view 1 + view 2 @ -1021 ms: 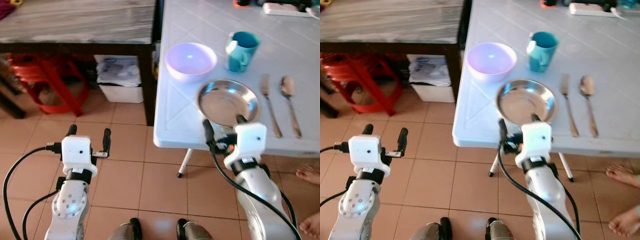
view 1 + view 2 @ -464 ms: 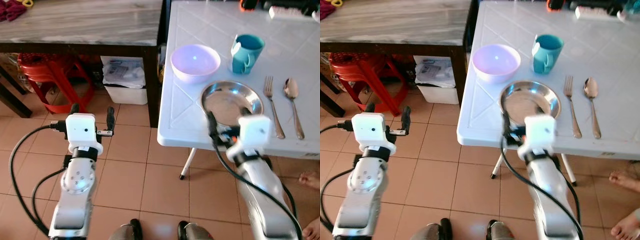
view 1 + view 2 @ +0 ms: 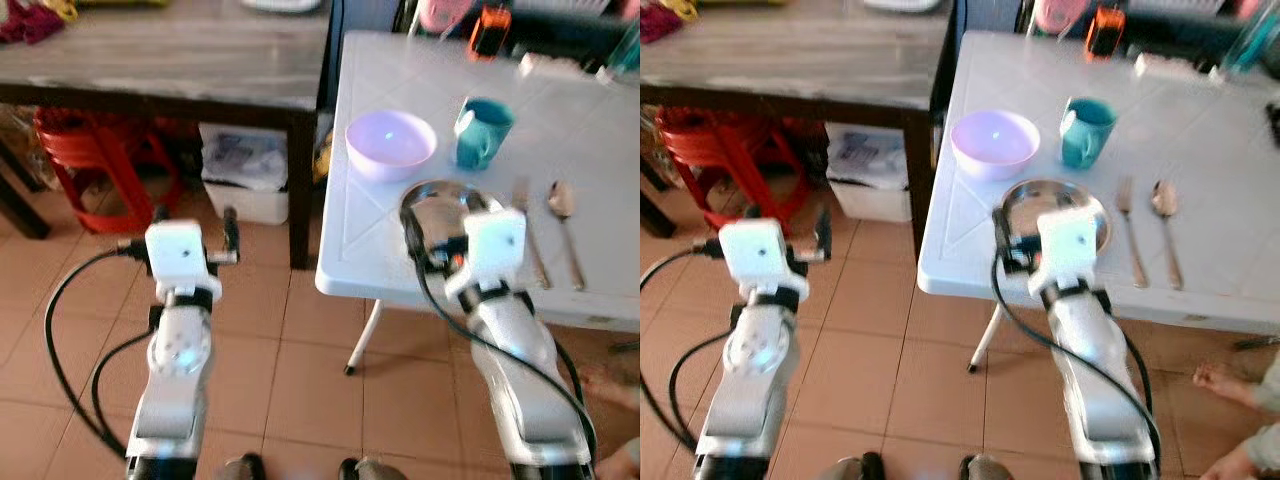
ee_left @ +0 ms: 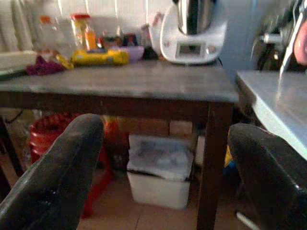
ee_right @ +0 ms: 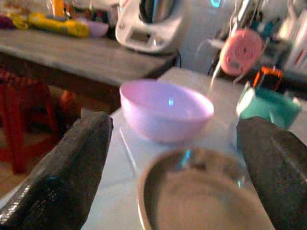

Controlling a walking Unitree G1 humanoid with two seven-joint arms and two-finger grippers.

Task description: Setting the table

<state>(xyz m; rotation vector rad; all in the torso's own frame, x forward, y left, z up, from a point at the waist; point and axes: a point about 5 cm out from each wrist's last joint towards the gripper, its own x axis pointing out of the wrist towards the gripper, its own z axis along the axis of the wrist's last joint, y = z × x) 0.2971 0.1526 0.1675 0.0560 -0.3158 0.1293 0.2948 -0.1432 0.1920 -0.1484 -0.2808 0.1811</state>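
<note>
Plate dead ahead of my right fingers, at the table's near edge.

My right gripper (image 3: pixel 438 222) hovers with fingers spread wide, the steel plate (image 5: pixel 201 201) just beyond them at twelve o'clock. Pink bowl (image 3: pixel 390 142) lies past it at eleven, teal mug (image 3: pixel 481 130) at one. My left gripper (image 3: pixel 192 222), fingers also spread, hangs well apart over the floor.

The right gripper (image 3: pixel 445 215) hides the near rim of the steel plate (image 3: pixel 440 205). Motion blur smears the fork (image 3: pixel 527 232) and spoon (image 3: pixel 563 228). A person's foot (image 3: pixel 1220 380) is cut off at the edge.
</note>
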